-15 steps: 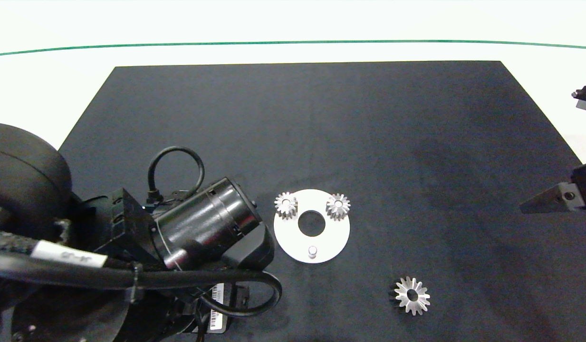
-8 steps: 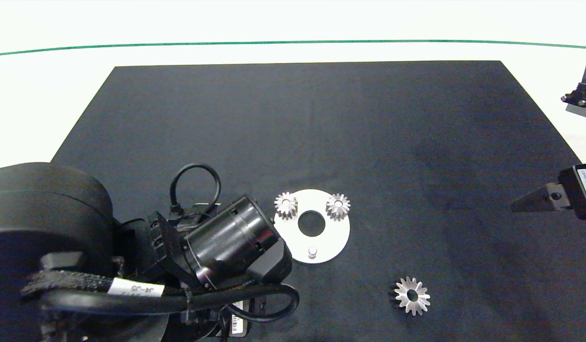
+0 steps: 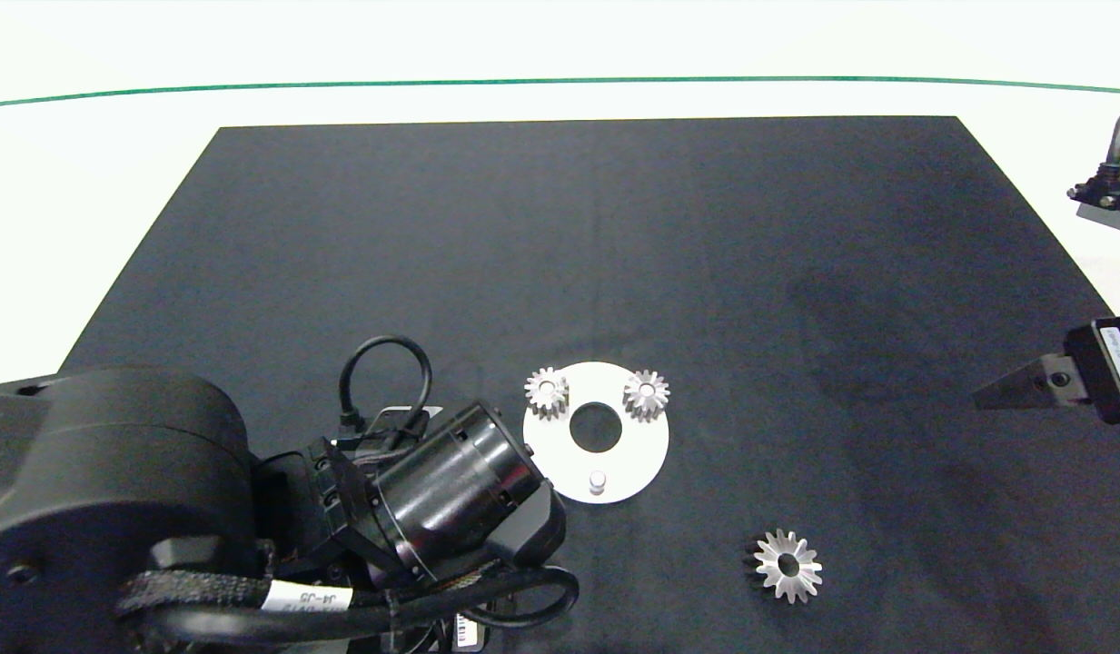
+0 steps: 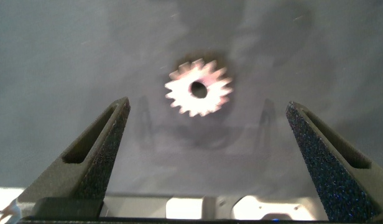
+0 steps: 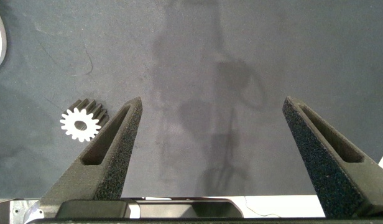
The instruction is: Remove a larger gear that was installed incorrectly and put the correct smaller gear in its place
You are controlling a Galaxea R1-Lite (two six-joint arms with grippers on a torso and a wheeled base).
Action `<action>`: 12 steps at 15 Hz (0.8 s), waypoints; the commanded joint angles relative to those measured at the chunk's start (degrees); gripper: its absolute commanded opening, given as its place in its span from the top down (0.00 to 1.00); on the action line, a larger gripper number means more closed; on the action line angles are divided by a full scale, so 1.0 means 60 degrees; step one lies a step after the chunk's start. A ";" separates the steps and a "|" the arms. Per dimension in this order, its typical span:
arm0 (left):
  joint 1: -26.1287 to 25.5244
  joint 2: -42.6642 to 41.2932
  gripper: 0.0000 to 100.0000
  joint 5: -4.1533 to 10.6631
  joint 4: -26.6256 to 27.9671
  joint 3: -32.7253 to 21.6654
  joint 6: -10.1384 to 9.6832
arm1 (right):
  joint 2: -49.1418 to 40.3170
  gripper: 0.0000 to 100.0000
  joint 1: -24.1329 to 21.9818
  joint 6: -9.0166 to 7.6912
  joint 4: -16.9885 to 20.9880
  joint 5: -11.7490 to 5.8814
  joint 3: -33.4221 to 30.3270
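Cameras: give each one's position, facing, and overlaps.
Head view: overhead, facing down at mat, disc, larger gear; left arm shows.
Left wrist view: on left arm, facing the smaller gear between open left claw.
Right wrist view: on right arm, facing mat through open right claw.
Shared: larger gear, head and right wrist.

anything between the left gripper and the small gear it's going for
Nothing visible. In the left wrist view the smaller gear lies flat on the dark mat, just ahead of the open left gripper, with only bare mat around it. The right gripper hangs open, far off at the mat's right edge.
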 commanded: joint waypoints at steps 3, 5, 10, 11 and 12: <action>0.0029 0.0281 0.00 0.0022 -0.0128 0.0130 -0.0033 | -0.0010 0.09 0.0008 0.0012 0.0051 -0.0003 0.0006; 0.0087 0.0369 0.00 0.0036 -0.0319 0.0204 -0.0019 | -0.0010 0.09 0.0008 0.0012 0.0051 -0.0003 0.0006; 0.0219 0.0355 0.10 0.0036 -0.0920 0.0702 0.0011 | -0.0025 0.09 0.0008 0.0026 0.0051 -0.0003 0.0006; 0.0234 0.0355 0.11 0.0036 -0.1037 0.0760 0.0011 | -0.0025 0.09 0.0008 0.0012 0.0051 -0.0003 0.0006; 0.0234 0.0355 0.13 0.0036 -0.1051 0.0790 0.0011 | -0.0025 0.09 0.0008 0.0012 0.0051 -0.0003 0.0006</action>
